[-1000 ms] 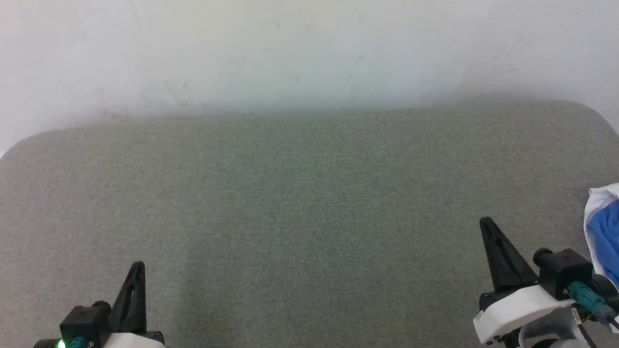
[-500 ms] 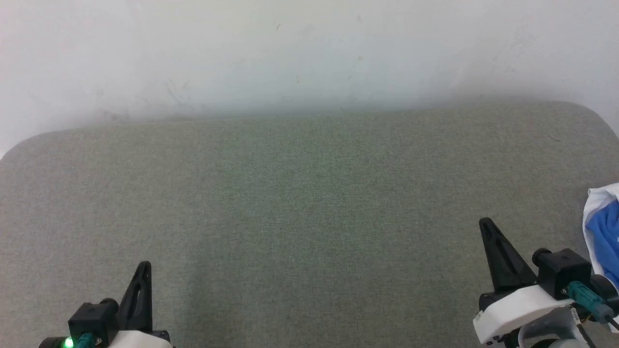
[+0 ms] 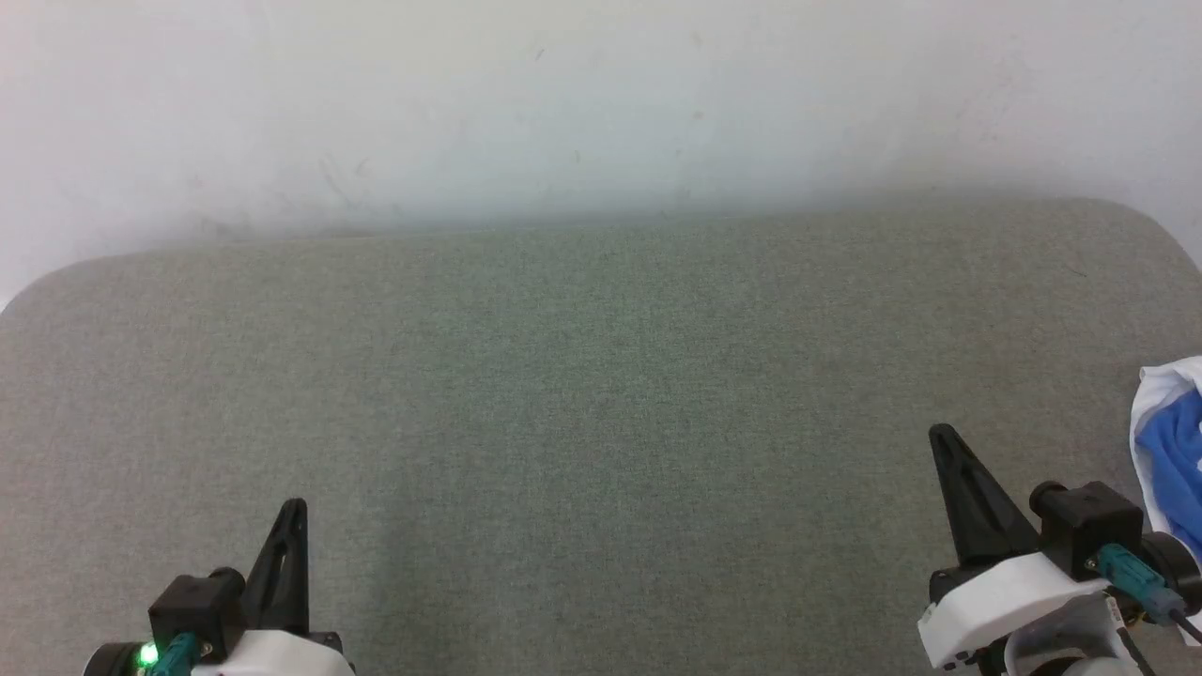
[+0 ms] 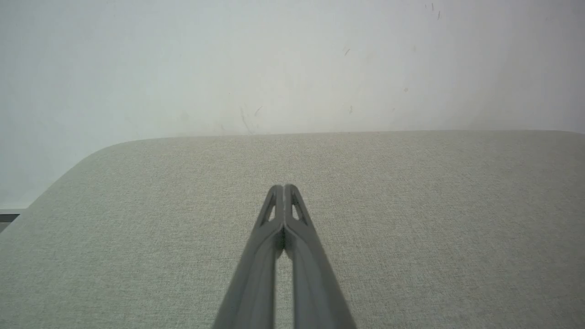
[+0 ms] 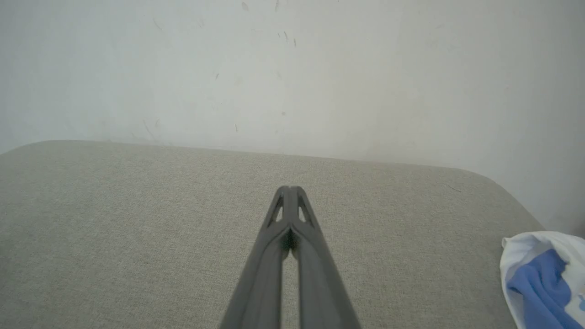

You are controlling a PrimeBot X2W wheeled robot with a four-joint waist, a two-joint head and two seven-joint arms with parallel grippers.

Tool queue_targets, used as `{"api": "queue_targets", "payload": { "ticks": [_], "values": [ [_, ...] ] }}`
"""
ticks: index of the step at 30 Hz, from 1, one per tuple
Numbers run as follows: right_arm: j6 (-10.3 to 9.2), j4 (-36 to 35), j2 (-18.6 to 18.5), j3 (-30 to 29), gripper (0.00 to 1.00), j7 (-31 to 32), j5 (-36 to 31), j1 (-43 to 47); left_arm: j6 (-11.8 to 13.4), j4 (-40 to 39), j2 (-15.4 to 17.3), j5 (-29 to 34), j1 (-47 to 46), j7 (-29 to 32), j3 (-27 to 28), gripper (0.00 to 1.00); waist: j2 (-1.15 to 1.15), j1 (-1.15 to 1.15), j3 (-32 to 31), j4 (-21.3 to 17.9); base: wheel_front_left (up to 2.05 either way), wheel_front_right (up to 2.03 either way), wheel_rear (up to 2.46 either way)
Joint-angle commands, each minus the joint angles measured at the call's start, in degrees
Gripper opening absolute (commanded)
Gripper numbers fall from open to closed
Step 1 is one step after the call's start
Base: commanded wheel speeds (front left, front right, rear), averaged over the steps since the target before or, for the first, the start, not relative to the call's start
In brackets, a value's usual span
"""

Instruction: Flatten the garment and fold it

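Observation:
The garment (image 3: 1169,451) is a bunched white and royal-blue cloth at the right edge of the grey-green padded table (image 3: 601,394), mostly cut off by the frame. It shows again at the lower right of the right wrist view, garment (image 5: 541,278). My right gripper (image 3: 942,434) hovers left of it, shut, tips touching and nothing between them (image 5: 289,188). My left gripper (image 3: 297,505) sits at the lower left, far from the cloth, also shut and holding nothing (image 4: 283,186).
A pale wall (image 3: 601,103) rises directly behind the table's far edge. The table has rounded far corners, one at the left (image 4: 91,157) and one at the right (image 5: 493,180). Its broad fabric top stretches between the two grippers.
My left gripper has shifted a little to the right and up in the head view. Both grippers closed fully. The garment and right arm stayed in place.

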Motion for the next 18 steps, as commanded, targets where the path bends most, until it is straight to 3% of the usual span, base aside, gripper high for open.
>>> {"api": "queue_targets", "payload": {
  "ticks": [1,18],
  "values": [
    [-0.03,0.26,0.13,-0.08,0.00,0.06,-0.31,-0.80,0.44,-0.33,-0.31,0.83,-0.96,0.33,-0.19,0.00,0.00,0.00,-0.02,-0.01,0.00,0.00,0.00],
    [-0.04,0.69,0.19,-0.13,0.00,0.34,-1.00,-1.32,0.70,-0.82,-1.44,2.27,-2.06,1.89,-0.66,0.00,0.00,0.00,-0.23,-0.10,0.00,0.00,0.00]
  ]
}}
